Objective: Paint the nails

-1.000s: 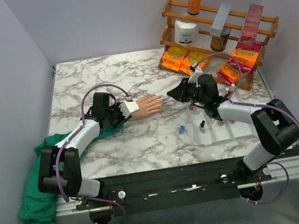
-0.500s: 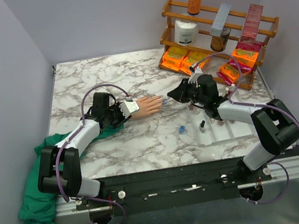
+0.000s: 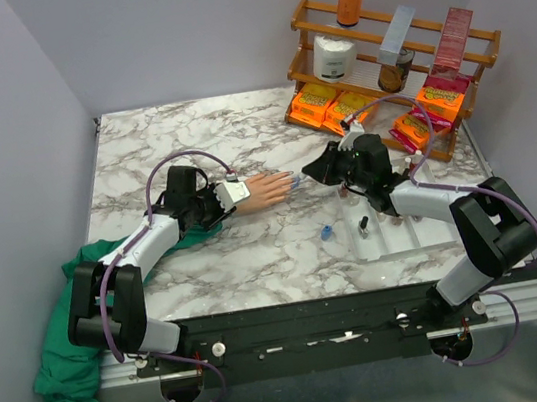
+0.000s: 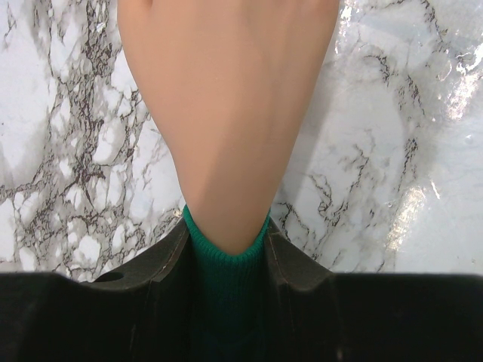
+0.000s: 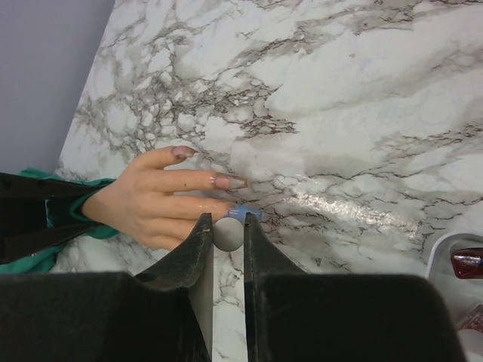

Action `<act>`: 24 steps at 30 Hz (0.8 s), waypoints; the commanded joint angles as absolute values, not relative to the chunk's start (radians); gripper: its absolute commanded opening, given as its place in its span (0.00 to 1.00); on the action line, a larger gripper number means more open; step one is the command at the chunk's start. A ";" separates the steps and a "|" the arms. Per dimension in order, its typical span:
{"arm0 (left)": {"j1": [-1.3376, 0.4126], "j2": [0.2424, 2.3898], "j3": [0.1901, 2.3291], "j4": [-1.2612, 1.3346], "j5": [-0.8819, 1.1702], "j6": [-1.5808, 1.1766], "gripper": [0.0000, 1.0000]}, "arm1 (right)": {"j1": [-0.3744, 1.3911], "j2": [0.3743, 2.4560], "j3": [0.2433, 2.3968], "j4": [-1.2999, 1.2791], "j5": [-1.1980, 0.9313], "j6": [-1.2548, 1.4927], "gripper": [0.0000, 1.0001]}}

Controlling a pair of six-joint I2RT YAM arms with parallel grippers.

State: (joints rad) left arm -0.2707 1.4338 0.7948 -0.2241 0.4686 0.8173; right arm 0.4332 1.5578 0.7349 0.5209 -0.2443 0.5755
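Peach-coloured fake hand (image 3: 269, 190) is held above the marble table (image 3: 189, 142), with its fingertips toward the right gripper (image 3: 308, 169). The left gripper (image 4: 226, 230) is closed narrowly on the green sleeve (image 4: 225, 290) at the wrist. In its wrist view the top edge cuts off all the fingers. The right gripper's jaws are closed on a small pale round piece (image 5: 228, 235), and only its end shows. Of the nails (image 5: 226, 182), two are visible, with brownish-pink tips. The lower fingertips sit behind the jaws. A blue bit (image 5: 243, 214) lies against the tip of the middle finger; I cannot tell whether it is a brush or a painted nail. From above the nails are too small to resolve.
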 commanded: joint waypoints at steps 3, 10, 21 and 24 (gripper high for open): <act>-0.272 1.430 0.828 -0.204 0.534 0.781 0.00 | 0.439 1.571 0.767 0.468 -0.193 0.597 0.01; -0.272 1.428 0.830 -0.204 0.532 0.782 0.00 | 0.437 1.568 0.781 0.423 -0.170 0.600 0.01; -0.272 1.427 0.828 -0.207 0.535 0.784 0.00 | 0.422 1.557 0.762 0.399 -0.156 0.598 0.01; -0.272 1.427 0.830 -0.210 0.534 0.784 0.00 | 0.420 1.545 0.759 0.385 -0.149 0.597 0.01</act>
